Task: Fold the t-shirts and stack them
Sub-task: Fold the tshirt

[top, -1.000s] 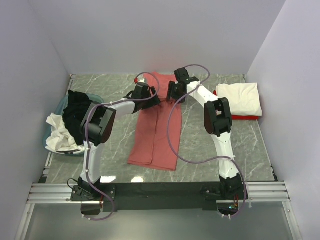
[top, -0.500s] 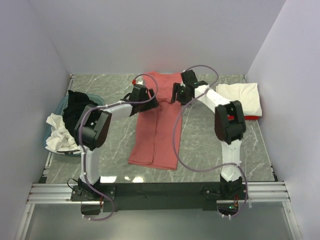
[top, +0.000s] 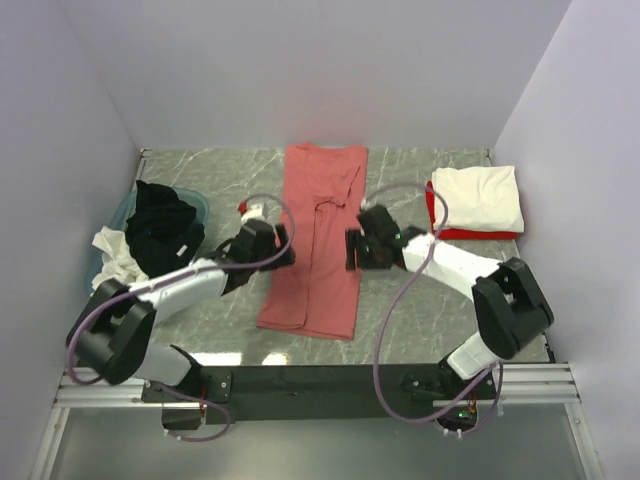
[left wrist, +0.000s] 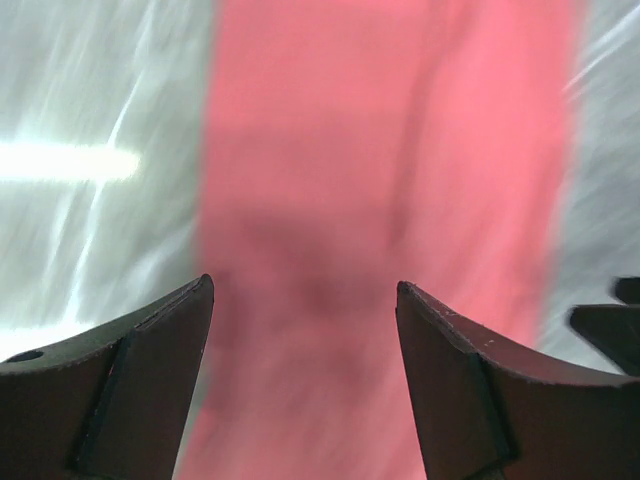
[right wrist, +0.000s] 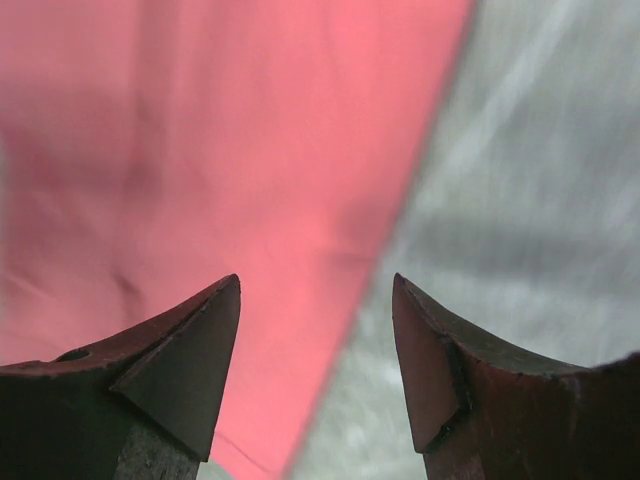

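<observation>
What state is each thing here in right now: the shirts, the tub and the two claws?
salmon-pink shirt: folded lengthwise into a long strip, lying flat, not gripped.
cream-white shirt: folded, on top of the red one.
red shirt: underneath, mostly hidden.
teal basin: upright, holding unfolded shirts.
black shirt: crumpled in the basin.
white shirt: crumpled, spilling over the rim.
left gripper: open, empty.
right gripper: open, empty.

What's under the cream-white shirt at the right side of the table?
A red shirt: only a thin border shows along two sides of the cream-white shirt. The rest of it is covered.
</observation>
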You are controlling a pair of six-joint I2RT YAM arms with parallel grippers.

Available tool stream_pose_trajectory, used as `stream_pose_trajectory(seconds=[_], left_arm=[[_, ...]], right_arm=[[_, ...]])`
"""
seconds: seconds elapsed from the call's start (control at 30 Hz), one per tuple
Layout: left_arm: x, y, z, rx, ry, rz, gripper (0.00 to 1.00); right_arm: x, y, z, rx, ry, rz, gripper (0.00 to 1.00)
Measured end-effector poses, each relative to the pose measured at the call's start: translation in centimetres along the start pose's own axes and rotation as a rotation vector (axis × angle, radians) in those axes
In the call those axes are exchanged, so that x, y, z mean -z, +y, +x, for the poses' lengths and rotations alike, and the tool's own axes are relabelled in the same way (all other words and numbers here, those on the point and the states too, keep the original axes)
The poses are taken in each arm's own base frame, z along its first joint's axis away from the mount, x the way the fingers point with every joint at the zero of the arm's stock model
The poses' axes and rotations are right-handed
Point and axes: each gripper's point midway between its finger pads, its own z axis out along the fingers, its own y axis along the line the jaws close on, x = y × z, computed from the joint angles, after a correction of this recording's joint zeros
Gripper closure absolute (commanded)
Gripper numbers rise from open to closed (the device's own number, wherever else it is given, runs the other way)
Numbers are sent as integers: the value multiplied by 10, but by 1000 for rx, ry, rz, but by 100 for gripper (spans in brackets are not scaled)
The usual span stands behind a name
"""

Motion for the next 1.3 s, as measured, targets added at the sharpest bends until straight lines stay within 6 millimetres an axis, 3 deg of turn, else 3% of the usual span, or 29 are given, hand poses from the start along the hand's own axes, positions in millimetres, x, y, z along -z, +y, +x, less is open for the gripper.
stream_pose_trajectory(seconds=[0.1,0.2,0.33,0.43,0.67,1.1,1.3], left_arm=[[19,26,39,-13,63,-59,21],[42,36,63,-23,94,-77,21],[65,38,71,-5,85,-64,21],[75,46,78,19,90,-88,22],[86,73,106,32,159,-187,23],[100,82,141,26,242,-274,30],[105,86,146,29,236,-309,37]], right_arm=[[3,-16,68,6,104,45,31],[23,-18,98,1,107,42,31],[47,-3,107,-22,31,-30,31],[53,3,121,-43,28,-60,31],[53,17,146,-47,76,-68,31],[38,28,187,-19,187,-14,31],[37,40,191,-12,190,-29,32]])
